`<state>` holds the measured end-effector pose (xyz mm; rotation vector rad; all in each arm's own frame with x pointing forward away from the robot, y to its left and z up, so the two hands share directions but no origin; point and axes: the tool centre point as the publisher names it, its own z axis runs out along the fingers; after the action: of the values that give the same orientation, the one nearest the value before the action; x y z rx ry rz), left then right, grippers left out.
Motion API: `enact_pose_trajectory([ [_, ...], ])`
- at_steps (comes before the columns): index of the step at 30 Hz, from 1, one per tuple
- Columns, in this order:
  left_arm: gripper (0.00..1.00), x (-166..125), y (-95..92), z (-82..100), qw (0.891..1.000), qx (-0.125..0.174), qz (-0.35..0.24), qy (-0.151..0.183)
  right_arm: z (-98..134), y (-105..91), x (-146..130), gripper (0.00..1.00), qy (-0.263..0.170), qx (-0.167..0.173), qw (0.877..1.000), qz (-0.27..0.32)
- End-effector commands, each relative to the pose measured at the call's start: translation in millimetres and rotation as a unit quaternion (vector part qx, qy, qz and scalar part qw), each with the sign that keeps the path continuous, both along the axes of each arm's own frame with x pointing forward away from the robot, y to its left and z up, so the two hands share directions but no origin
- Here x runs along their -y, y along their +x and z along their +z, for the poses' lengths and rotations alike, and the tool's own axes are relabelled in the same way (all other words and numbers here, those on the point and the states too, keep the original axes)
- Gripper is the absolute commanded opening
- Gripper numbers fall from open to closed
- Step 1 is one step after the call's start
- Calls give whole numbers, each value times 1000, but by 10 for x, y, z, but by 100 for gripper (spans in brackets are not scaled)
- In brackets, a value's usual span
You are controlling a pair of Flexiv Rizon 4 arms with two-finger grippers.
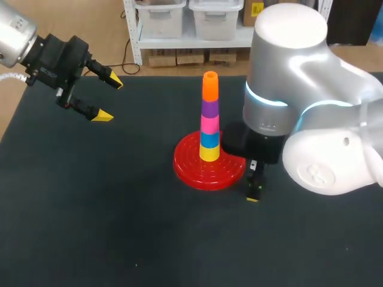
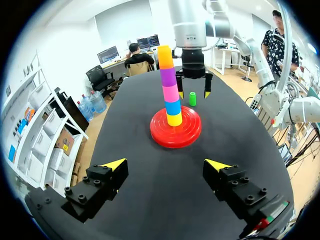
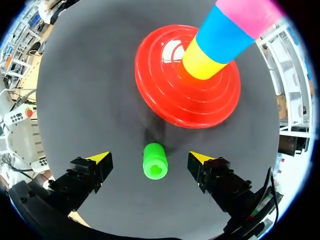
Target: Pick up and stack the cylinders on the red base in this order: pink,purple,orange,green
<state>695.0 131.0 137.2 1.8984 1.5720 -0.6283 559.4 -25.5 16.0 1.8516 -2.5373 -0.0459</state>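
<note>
The red base (image 1: 190,169) stands mid-table with a peg stack on it: yellow, blue, pink (image 1: 209,124), purple (image 1: 209,108) and orange (image 1: 210,86) on top. The green cylinder (image 3: 154,161) sits on the black mat just beside the base (image 3: 165,95), between the fingers of my right gripper (image 3: 150,158). That gripper is open and touches nothing. In the left wrist view the green cylinder (image 2: 192,99) shows under the right gripper (image 2: 193,93). The head view hides the cylinder behind the right arm (image 1: 311,119). My left gripper (image 1: 108,97) hangs open and empty at the far left.
The black mat (image 1: 90,209) covers the table. Only the base and its tall stack (image 2: 170,85) stand between the two arms. The bulky right arm overhangs the table's right side.
</note>
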Motion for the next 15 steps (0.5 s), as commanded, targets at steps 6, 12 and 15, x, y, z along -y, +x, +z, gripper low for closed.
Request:
enact_pose_trajectory([
  [6,100,0,9,-5,1000,0,0,1,-41,6,27,13,-1,-7,1000,-4],
  [12,100,0,9,-5,1000,0,0,1,-51,-7,17,0,-5,-9,1000,-3],
  [15,100,0,9,-5,1000,0,0,1,-52,-16,16,0,-5,-11,1000,-2],
])
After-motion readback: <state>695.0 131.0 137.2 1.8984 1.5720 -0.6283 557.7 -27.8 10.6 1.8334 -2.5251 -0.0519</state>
